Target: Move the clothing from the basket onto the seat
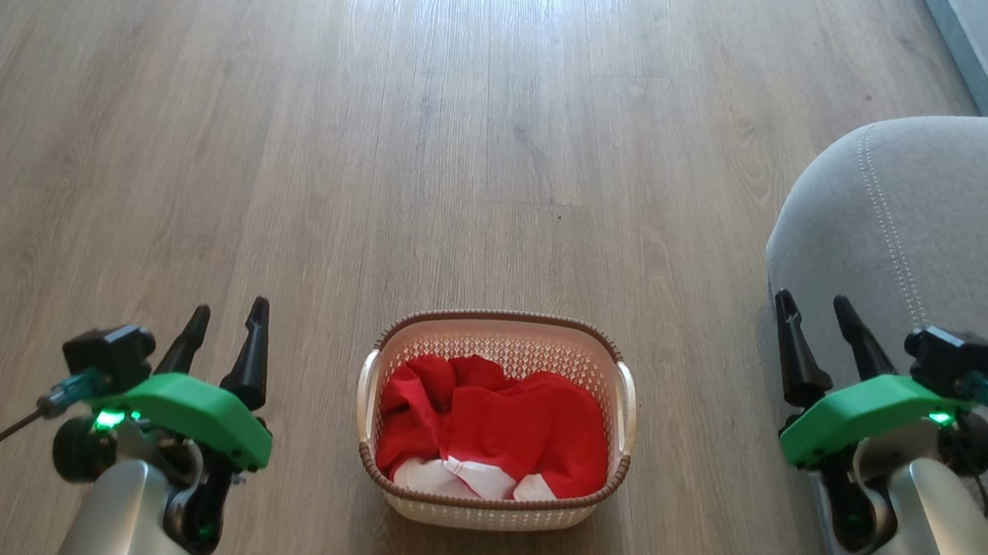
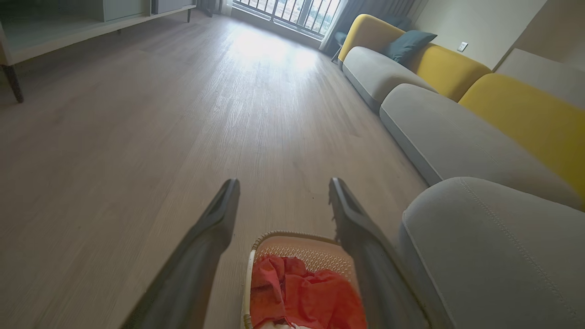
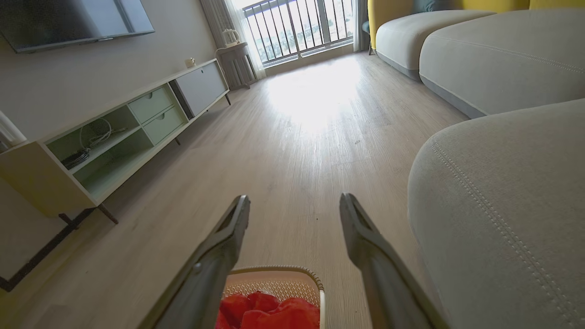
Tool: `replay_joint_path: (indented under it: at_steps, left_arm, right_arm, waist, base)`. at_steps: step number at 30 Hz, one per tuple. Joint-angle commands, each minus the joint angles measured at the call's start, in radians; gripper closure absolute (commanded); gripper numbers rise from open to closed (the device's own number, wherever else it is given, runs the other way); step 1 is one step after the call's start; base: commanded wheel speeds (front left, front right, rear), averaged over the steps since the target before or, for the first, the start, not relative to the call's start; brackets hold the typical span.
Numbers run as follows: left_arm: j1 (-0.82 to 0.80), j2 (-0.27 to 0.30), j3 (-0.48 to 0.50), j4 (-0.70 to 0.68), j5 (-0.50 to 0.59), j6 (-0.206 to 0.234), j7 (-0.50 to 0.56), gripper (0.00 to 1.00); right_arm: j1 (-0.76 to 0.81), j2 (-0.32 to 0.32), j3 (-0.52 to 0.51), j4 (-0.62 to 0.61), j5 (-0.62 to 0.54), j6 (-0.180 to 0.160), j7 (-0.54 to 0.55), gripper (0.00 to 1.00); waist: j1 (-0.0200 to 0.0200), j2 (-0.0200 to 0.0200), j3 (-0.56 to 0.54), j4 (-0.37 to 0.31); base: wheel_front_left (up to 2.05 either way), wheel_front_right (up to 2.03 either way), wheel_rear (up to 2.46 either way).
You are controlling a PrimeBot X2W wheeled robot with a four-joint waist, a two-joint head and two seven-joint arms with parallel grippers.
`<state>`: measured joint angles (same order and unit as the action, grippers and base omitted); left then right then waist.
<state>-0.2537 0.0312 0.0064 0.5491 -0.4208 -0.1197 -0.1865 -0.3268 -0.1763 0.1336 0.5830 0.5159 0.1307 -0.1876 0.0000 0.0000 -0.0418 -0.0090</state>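
Note:
The cream basket (image 1: 625, 396) with a brown rim stands on the wooden floor in the head view, low and central. Red clothing (image 1: 494, 425) with white parts lies crumpled inside it. My left gripper (image 1: 229, 319) hovers open to the basket's left, empty. At the right my right gripper (image 1: 813, 310) is open and empty, in front of the grey seat (image 1: 945, 228). The left wrist view has the basket (image 2: 297, 244), clothing (image 2: 304, 297) and seat (image 2: 493, 256) past my left gripper (image 2: 283, 185). Beyond my right gripper (image 3: 295, 201) are the basket (image 3: 279, 278), clothing (image 3: 269, 313) and seat (image 3: 502, 201).
A long sofa (image 2: 438, 128) with grey cushions and yellow backrests runs along the right wall. Against the left wall stands a low TV cabinet (image 3: 123, 132). Wooden floor (image 1: 382, 125) stretches ahead toward a bright balcony window (image 3: 301, 27).

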Motion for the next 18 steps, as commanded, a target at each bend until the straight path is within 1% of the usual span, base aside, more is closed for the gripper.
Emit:
replay_joint_path:
  at_steps: [1, 18]
  left_arm:
    - [-0.069, 0.016, 0.021, -0.02, 0.044, 0.004, -0.019, 0.0]
    - [-0.109, 0.019, 0.016, 0.002, 0.22, 0.026, -0.066, 0.0]
  right_arm:
    - [-0.063, -0.019, 0.022, -0.022, -0.04, 0.0, -0.018, 0.0]
    - [-0.11, -0.029, 0.025, 0.011, -0.233, 0.0, -0.065, 0.0]
  waist:
    - [0.0, 0.0, 0.0, 0.0]
    - [0.0, 0.0, -0.003, 0.0]
  base:
    - [0.0, 0.0, 0.0]
    - [0.0, 0.0, 0.0]
